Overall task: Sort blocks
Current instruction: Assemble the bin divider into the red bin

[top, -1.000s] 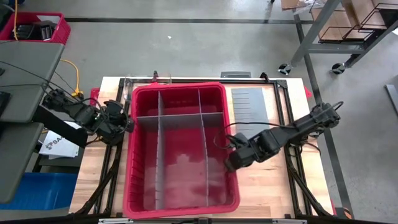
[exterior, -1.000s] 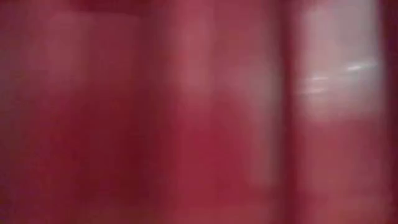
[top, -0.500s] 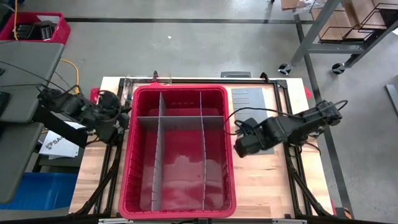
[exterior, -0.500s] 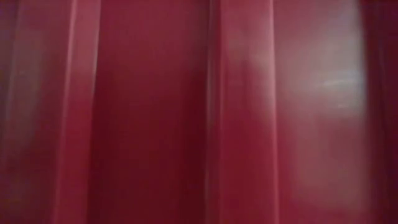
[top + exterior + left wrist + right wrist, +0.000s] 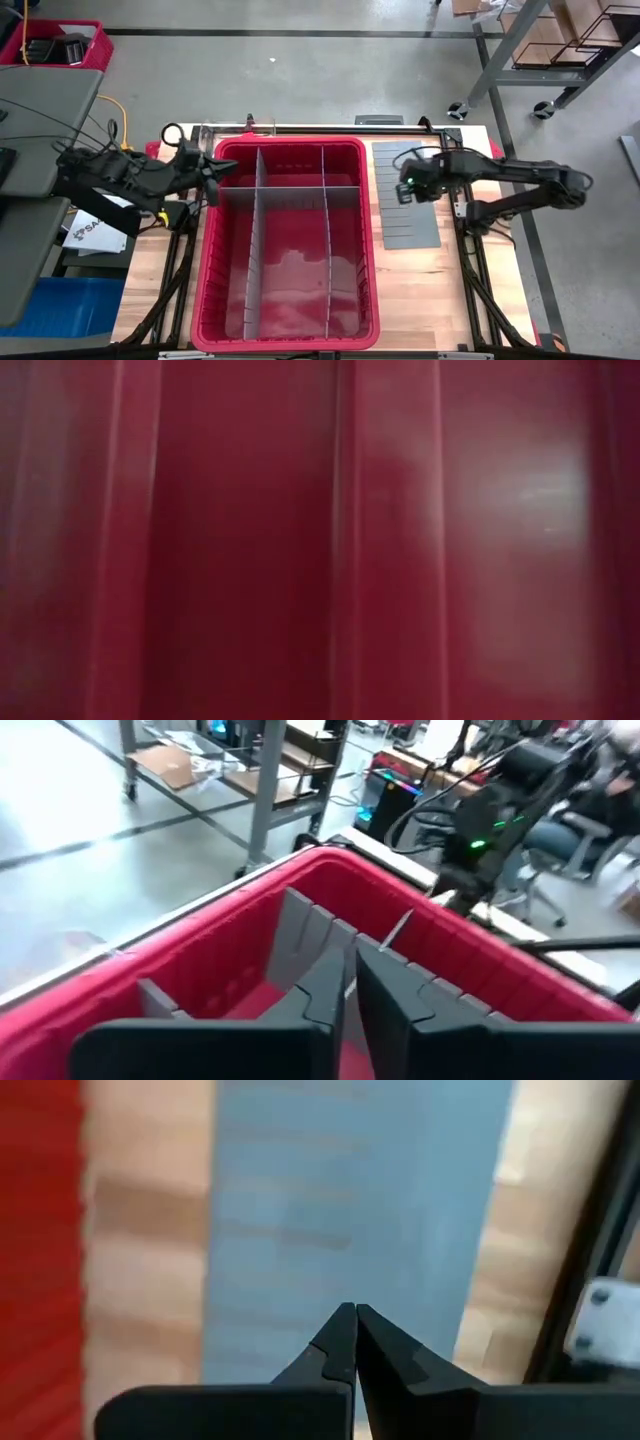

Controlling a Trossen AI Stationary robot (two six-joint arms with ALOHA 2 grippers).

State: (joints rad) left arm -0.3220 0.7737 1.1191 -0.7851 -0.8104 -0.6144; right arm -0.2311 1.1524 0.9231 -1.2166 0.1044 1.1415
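Note:
No blocks show in any view. The large red bin (image 5: 290, 142) stands mid-table, split by grey dividers (image 5: 258, 240) into compartments that look empty. My left gripper (image 5: 216, 172) is shut and hovers at the bin's left rim near its far corner; its fingers (image 5: 335, 985) point over the bin's inside (image 5: 200, 935). My right gripper (image 5: 403, 192) is shut and hovers over a flat grey slotted sheet (image 5: 410, 215) to the right of the bin, pointing down at it (image 5: 350, 1200). Neither gripper visibly touches anything.
The bin's red wall (image 5: 250, 540) fills the low view. A dark frame rail (image 5: 455, 200) runs along the table's right side next to the grey sheet. Bare wood (image 5: 420, 290) lies near the table's front right. The right arm (image 5: 480, 840) shows beyond the bin.
My right gripper has left the bin's right rim and gone toward the far and right edges, ending over the grey sheet. My left gripper has gone a little toward the far edge along the bin's left rim. The bin, first skewed, has turned square, its near end shifting left.

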